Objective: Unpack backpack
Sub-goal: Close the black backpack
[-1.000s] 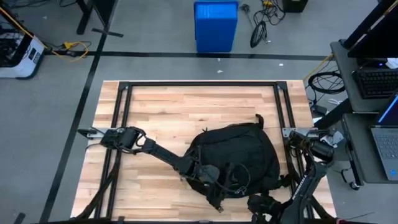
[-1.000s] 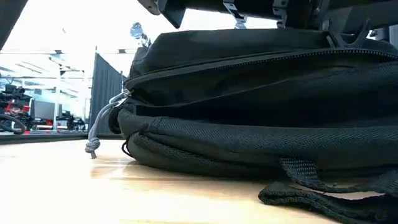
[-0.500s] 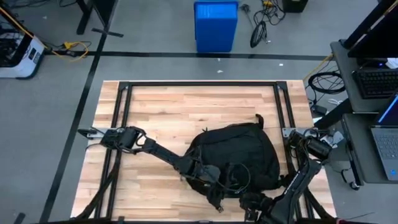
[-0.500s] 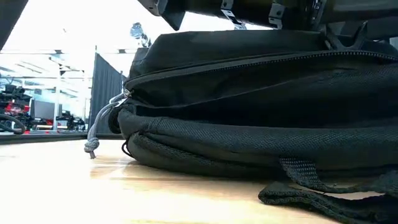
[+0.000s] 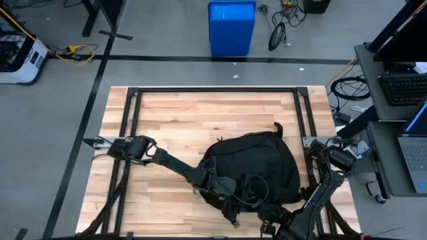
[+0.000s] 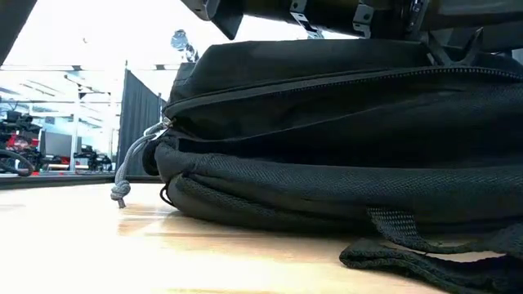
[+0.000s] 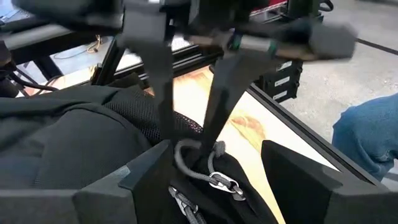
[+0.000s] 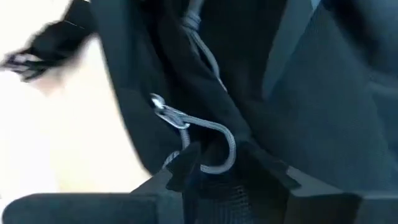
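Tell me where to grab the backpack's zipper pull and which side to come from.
Grip the grey cord loop tied to the metal zipper pull on the backpack, not the small metal tab. The cord arches clear of the fabric, so fingers can likely close across it. Come in along the backpack's near edge, where the left pincer already straddles it with jaws open.

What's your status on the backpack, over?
Left gripper open, straddling a grey zipper pull cord. Right gripper open at another cord. Backpack flat on table, unzipped. Nothing blocking.
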You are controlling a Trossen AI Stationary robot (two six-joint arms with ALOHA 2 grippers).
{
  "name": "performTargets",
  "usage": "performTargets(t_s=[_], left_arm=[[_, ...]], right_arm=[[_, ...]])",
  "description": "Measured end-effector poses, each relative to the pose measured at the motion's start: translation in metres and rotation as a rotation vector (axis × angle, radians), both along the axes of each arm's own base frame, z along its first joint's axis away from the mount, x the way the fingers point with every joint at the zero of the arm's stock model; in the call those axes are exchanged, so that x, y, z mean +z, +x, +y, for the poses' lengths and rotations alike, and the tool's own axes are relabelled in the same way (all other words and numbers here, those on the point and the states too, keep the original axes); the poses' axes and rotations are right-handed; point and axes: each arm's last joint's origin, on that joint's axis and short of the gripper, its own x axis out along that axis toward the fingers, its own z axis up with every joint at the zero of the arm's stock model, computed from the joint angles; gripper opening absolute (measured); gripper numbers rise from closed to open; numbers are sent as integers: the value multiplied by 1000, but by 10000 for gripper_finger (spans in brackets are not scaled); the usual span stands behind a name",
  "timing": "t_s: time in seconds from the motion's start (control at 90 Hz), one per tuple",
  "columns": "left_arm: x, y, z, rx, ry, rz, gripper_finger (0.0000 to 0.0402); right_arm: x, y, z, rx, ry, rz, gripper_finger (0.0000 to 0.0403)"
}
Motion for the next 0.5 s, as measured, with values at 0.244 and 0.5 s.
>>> performTargets(t_s=[0.244,0.5], left_arm=[[0,0,0,0,0,1,233],[0,0,0,0,-1,1,233]], right_arm=[[-23,-1,-11,-4,-9,57,61],[-10,0,-9,30,14,50,2]])
